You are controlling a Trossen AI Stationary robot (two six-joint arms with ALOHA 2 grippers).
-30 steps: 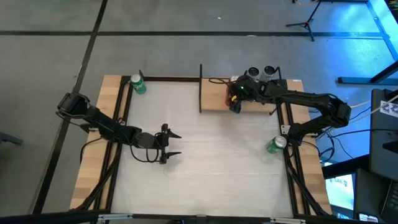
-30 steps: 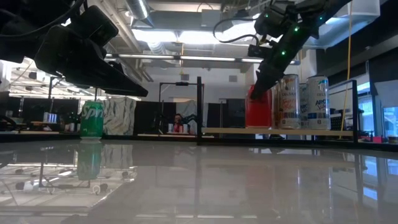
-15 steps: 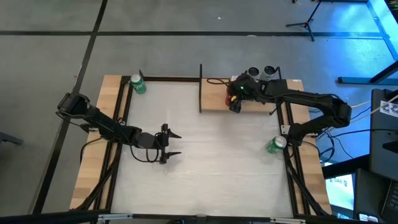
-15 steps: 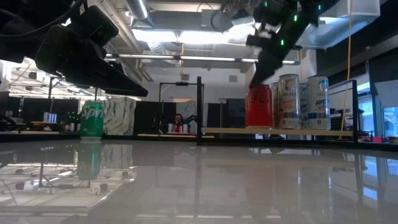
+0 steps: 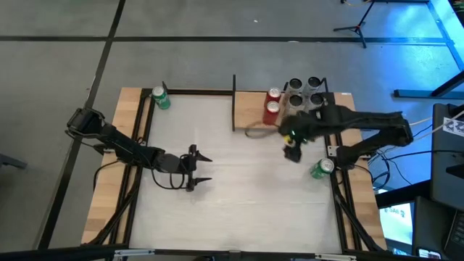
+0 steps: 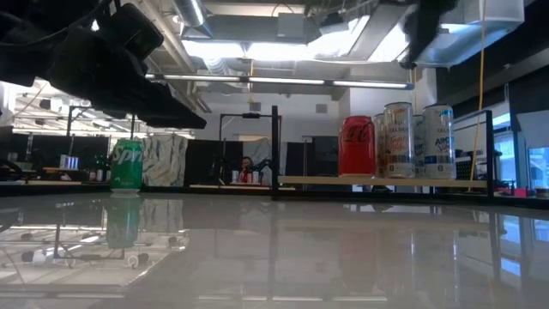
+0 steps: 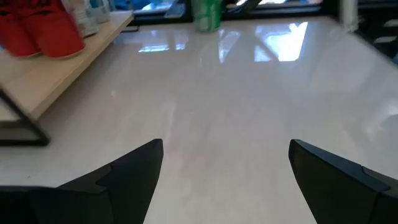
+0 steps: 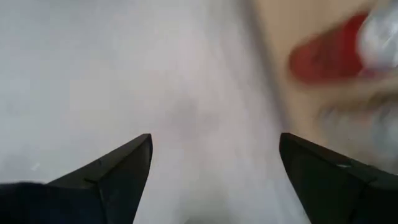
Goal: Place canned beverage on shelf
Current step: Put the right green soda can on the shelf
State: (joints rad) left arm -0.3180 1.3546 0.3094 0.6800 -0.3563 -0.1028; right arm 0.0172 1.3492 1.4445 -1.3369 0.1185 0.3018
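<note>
two red cans (image 5: 272, 102) stand upright on the pale wooden shelf (image 5: 250, 116) in the upper middle of the high view, one just behind the other, with silver cans (image 5: 304, 88) grouped just to their right. in the low view the red can (image 6: 356, 147) stands at centre right on the shelf board (image 6: 377, 181), the silver cans (image 6: 418, 141) just beside it.

the right gripper (image 5: 292, 154) hangs over the white tabletop (image 5: 239, 188) just below the shelf's right end in the high view, apart from the cans and holding nothing; its own wrist view shows its two dark fingers (image 8: 112, 168) spread wide.

the left gripper (image 5: 201, 168) waits at centre left of the high view above the tabletop, its fingers (image 7: 124, 174) likewise spread with nothing between them.

a green can (image 5: 160, 98) stands at the table's upper left corner, and another green can (image 5: 322, 168) stands at the right edge near the right arm's base.
</note>
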